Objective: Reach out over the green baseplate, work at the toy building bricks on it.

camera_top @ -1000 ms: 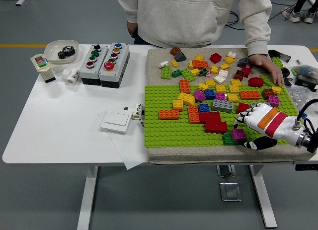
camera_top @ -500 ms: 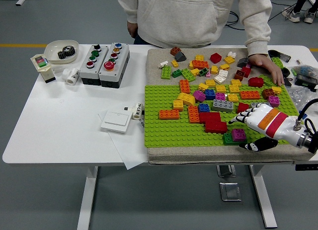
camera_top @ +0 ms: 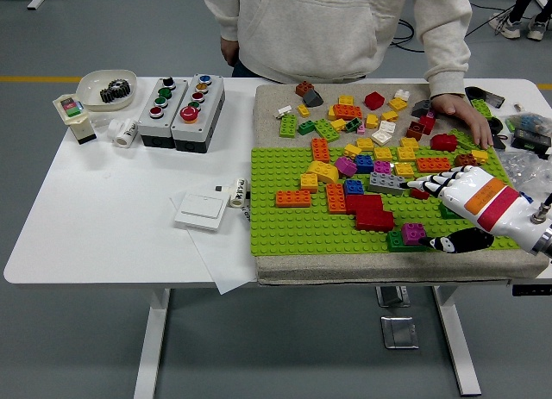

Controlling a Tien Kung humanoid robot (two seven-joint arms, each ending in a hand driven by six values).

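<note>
The green baseplate [camera_top: 285,222] lies on a beige mat and carries many toy bricks. My right hand [camera_top: 431,212], white with an orange band, reaches in from the right over the plate's right end. Its fingers [camera_top: 429,184] are spread and point left above a small red brick [camera_top: 419,193]. The black thumb lies low near the mat's front edge. Just left of the thumb sits a magenta brick [camera_top: 413,233] on a dark green one. A large red brick [camera_top: 369,211] stands further left. The hand holds nothing.
A person stands at the far side, one hand [camera_top: 467,117] resting flat on the mat's back right among loose bricks. Left of the mat are two button boxes [camera_top: 181,110], a white switch plate [camera_top: 201,211], a white bowl [camera_top: 107,88] and small parts.
My right hand has lifted, and its fingers now point at the small red brick. The person's hand has stayed put.
</note>
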